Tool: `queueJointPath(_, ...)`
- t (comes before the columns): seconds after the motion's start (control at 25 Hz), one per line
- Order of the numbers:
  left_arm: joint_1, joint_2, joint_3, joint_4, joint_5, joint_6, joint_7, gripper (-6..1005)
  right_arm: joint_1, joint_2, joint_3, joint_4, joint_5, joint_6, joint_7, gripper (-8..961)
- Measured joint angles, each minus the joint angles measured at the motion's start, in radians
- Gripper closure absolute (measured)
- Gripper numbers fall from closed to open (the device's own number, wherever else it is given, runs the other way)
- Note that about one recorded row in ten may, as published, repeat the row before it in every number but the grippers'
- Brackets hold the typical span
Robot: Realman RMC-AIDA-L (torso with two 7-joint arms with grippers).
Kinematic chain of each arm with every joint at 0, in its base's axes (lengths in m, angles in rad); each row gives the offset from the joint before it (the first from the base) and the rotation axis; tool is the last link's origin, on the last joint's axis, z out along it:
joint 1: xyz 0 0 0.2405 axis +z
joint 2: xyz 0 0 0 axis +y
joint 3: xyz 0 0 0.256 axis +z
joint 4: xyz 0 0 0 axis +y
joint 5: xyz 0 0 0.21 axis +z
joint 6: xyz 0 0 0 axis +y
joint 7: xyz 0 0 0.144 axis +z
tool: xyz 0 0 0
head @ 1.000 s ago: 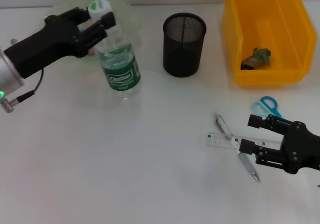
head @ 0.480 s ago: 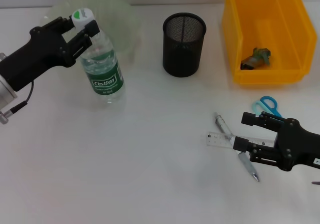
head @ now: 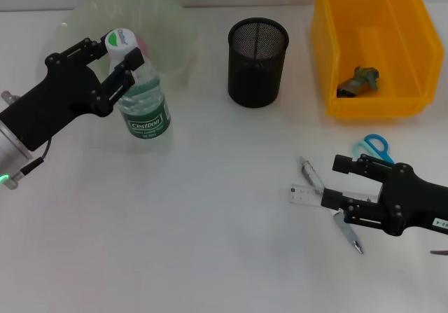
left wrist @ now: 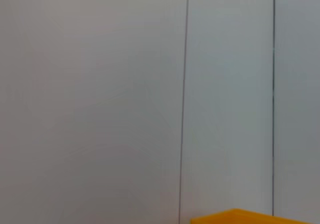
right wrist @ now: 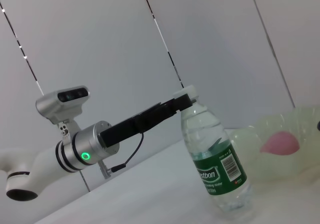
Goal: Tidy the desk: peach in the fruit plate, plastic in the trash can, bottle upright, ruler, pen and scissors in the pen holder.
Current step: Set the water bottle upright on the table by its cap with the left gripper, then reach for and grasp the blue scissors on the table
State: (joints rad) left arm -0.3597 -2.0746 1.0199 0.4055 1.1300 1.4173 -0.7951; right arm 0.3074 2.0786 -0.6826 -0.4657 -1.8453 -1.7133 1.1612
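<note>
Nearest on the white desk (head: 175, 243), the black right gripper (head: 337, 184) hovers with fingers spread and empty over the transparent plastic ruler (head: 306, 194) and the silver pen (head: 313, 175) crossing it, with the blue-handled scissors (head: 371, 147) just behind. Farther back, the black left gripper (head: 112, 59) has its fingers around the neck of the upright clear plastic water bottle with green label (head: 143, 103). Beyond are the pale green translucent fruit plate (head: 168, 19), black mesh pen holder (head: 257, 61) and yellow plastic bin (head: 374, 43) with crumpled plastic (head: 358, 80); the right wrist view shows the pink peach (right wrist: 281, 143) in the plate and a grey panelled wall (right wrist: 210, 38).
</note>
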Motion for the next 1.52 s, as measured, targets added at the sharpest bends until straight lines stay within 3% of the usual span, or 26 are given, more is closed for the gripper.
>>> queueJointPath(0.32,-0.004,0.0,-0.002,-0.042,-0.006,0.029,0.044,487,0.008,0.0,0.001,0.001,0.0,0.0,0.0,169)
queueJointPath(0.64,-0.002,0.001,-0.005,-0.043,-0.017,0.048,0.048,296,0.012,0.0,0.003,0.001,0.0,-0.002,0.0,168)
queueJointPath(0.76,0.022,0.005,-0.005,-0.043,-0.076,0.128,0.037,225,0.012,0.0,0.007,0.001,0.0,-0.003,0.0,168)
queueJointPath(0.88,0.047,0.018,-0.006,-0.028,-0.113,0.18,-0.029,196,0.012,0.0,0.03,-0.003,0.003,-0.012,0.014,169)
queueJointPath(1.0,0.067,0.061,0.01,0.003,-0.079,0.246,-0.133,189,0.014,-0.009,0.064,-0.038,0.004,-0.059,0.069,168)
queueJointPath(1.08,0.07,0.099,0.031,0.035,0.017,0.296,-0.21,193,0.016,-0.023,0.074,-0.107,0.004,-0.113,0.143,168)
queueJointPath(1.2,0.069,0.123,0.031,0.071,0.166,0.347,-0.282,198,0.014,-0.04,0.081,-0.266,0.002,-0.184,0.289,168)
queueJointPath(1.36,0.067,0.114,0.028,0.115,0.339,0.356,-0.299,204,0.024,-0.051,0.08,-0.607,-0.007,-0.271,0.555,169)
queueJointPath(1.4,0.065,0.111,0.028,0.119,0.363,0.353,-0.302,204,0.041,-0.054,0.076,-0.797,-0.02,-0.321,0.698,169)
queueJointPath(1.44,0.061,0.104,0.028,0.121,0.39,0.346,-0.304,204,0.041,-0.054,0.076,-0.797,-0.02,-0.321,0.698,169)
queueJointPath(1.52,0.058,0.098,0.028,0.122,0.403,0.337,-0.302,204,0.075,-0.059,0.07,-0.975,-0.08,-0.345,0.852,169)
